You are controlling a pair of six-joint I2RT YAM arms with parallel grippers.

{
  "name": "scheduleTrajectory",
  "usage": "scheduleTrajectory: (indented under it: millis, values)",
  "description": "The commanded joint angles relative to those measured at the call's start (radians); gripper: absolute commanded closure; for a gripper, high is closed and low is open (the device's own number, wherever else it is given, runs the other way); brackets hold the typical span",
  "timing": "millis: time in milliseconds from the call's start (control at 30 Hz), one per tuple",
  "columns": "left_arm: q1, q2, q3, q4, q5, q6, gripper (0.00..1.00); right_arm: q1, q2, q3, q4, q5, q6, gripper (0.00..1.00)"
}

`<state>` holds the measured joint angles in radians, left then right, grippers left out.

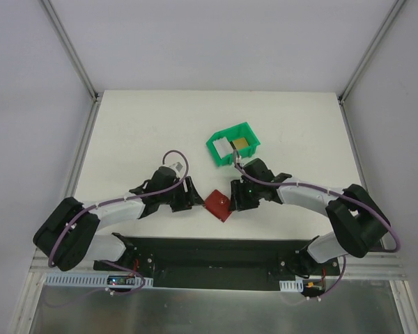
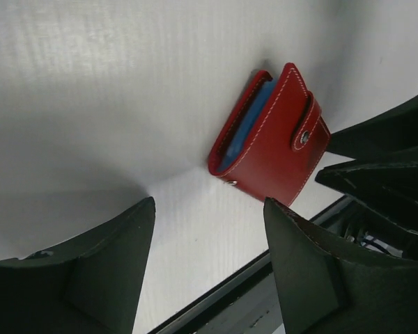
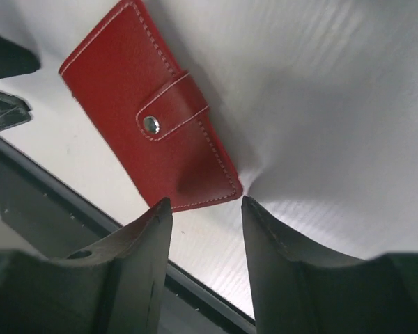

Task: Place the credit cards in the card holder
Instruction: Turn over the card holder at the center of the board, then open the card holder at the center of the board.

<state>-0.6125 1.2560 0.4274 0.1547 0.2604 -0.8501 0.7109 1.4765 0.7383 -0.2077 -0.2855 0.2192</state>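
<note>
Right jaws half parted, empty, tips just short of the near corner of the small dark red stitched-leather card holder [image 3: 146, 118]. Left jaws parted wider, likewise empty, holder a little further ahead. Snapped shut, lying on the white counter [image 1: 146, 132] between both arms, long axis slanting away from the right tips. Whitish and golden credit cards [image 1: 242, 143] side by side, inside the green plastic bin [image 1: 216, 154]. Probably unsnapping first, right side nearer.
</note>
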Motion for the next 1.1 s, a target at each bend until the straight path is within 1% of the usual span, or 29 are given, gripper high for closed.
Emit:
scheduleTrajectory:
  millis: [0, 100, 167, 267, 400, 500, 567, 667, 733, 833, 900, 967, 1067]
  values:
    - [-0.024, 0.111, -0.045, 0.228, 0.083, -0.087, 0.39, -0.001, 0.010, -0.063, 0.195, -0.156, 0.074, 0.56]
    - [-0.029, 0.189, -0.023, 0.290, 0.109, -0.110, 0.42, 0.015, 0.037, -0.096, 0.284, -0.165, 0.118, 0.61]
    - [-0.029, 0.226, 0.004, 0.289, 0.112, -0.103, 0.44, 0.035, 0.048, -0.106, 0.312, -0.155, 0.141, 0.64]
    - [-0.029, 0.243, 0.019, 0.286, 0.094, -0.096, 0.45, 0.073, 0.047, -0.116, 0.326, -0.115, 0.173, 0.66]
    - [-0.029, 0.235, 0.063, 0.212, 0.039, -0.058, 0.46, 0.117, 0.059, -0.119, 0.355, -0.093, 0.219, 0.67]
    - [-0.029, 0.214, 0.108, 0.116, -0.027, -0.014, 0.47, 0.121, 0.061, -0.122, 0.366, -0.081, 0.233, 0.67]
    - [-0.024, 0.203, 0.117, 0.097, -0.052, 0.008, 0.48, 0.119, 0.061, -0.120, 0.369, -0.083, 0.229, 0.67]
    - [-0.015, 0.217, 0.131, 0.088, -0.044, 0.028, 0.56, 0.117, 0.045, -0.117, 0.357, -0.095, 0.218, 0.68]
    - [-0.012, 0.224, 0.139, 0.071, -0.040, 0.033, 0.55, 0.117, -0.022, -0.145, 0.340, -0.063, 0.203, 0.64]
    - [-0.012, 0.204, 0.114, 0.071, -0.049, 0.033, 0.49, 0.099, -0.122, -0.136, 0.216, 0.028, 0.139, 0.56]
    - [-0.012, 0.192, 0.097, 0.071, -0.056, 0.029, 0.47, 0.064, -0.154, -0.134, 0.186, 0.029, 0.118, 0.55]
    - [-0.012, 0.192, 0.093, 0.072, -0.046, 0.028, 0.45, 0.016, -0.153, -0.129, 0.191, 0.023, 0.111, 0.53]
    - [-0.012, 0.210, 0.085, 0.104, -0.020, 0.022, 0.45, -0.022, -0.078, -0.084, 0.197, -0.029, 0.075, 0.53]
